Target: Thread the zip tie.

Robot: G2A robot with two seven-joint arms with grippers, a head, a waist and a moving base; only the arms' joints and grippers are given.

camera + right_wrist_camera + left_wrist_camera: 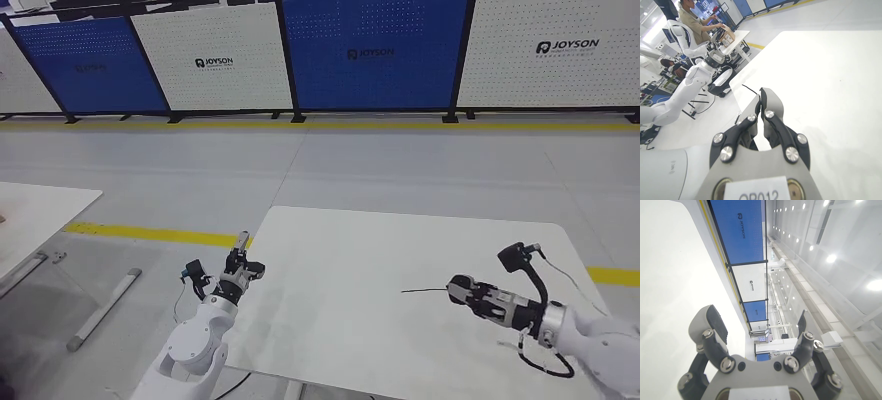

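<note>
Currently your right pincer (pixel 760 94) is pressed together on one end of the zip tie (pixel 749 89), a thin black strip that juts out past the fingertips and hangs in the air above the white table (pixel 380 260). From the top view, the strip points roughly level across the table toward the other arm, and it is straight rather than bent into a loop. Your left pincer (pixel 759 321) is spread wide with nothing between its pads. It sits at the table's left edge, well apart from the tie, and is tilted upward toward the room rather than down at the work. Nothing else lies on the table near either arm. Judging from this, you are at the start of the threading step: the tie is lifted and held, but its two ends have not yet been brought together. Whether the held end is the head or the tail is too small to tell. The next move likely calls for bringing the left pincer across to the free end and closing gently on it. You can then bend the strip and line the tail up with the head's slot, a small target that needs careful alignment.
</note>
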